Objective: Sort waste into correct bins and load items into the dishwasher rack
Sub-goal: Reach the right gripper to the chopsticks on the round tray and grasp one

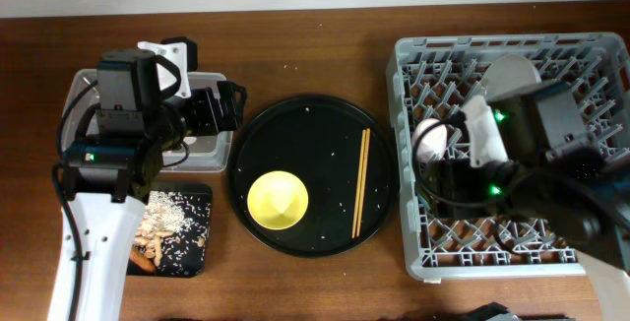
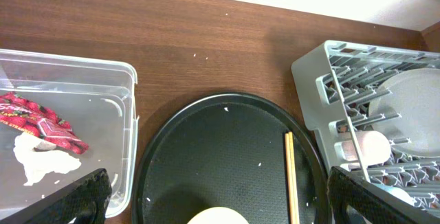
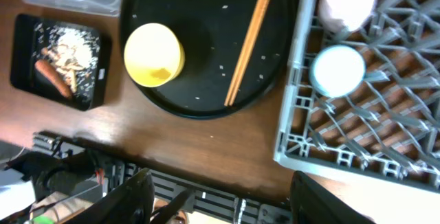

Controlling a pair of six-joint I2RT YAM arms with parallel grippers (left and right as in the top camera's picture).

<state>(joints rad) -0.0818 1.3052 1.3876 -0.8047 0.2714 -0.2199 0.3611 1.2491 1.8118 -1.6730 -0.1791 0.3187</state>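
Note:
My left gripper [image 1: 222,105] is open and empty at the inner edge of the clear tub [image 2: 103,86], which holds the red wrapper [image 2: 42,121] and the white tissue [image 2: 38,161]. The yellow bowl [image 1: 278,200] and two chopsticks [image 1: 361,181] lie on the large round black tray [image 1: 315,114]. My right gripper [image 1: 441,179] is open and empty above the grey rack [image 1: 492,252]. The rack holds the pink cup [image 3: 349,1], the blue cup [image 3: 337,70] and the pale plate [image 1: 514,69]. The small black tray [image 3: 27,38] holds pale scraps and a carrot-like piece [image 3: 53,78].
Loose white crumbs dot the round tray and the wood table [image 1: 325,35]. The rack's left wall stands close to the round tray's right rim. The table's front edge and a dark frame [image 3: 227,200] show below it in the right wrist view.

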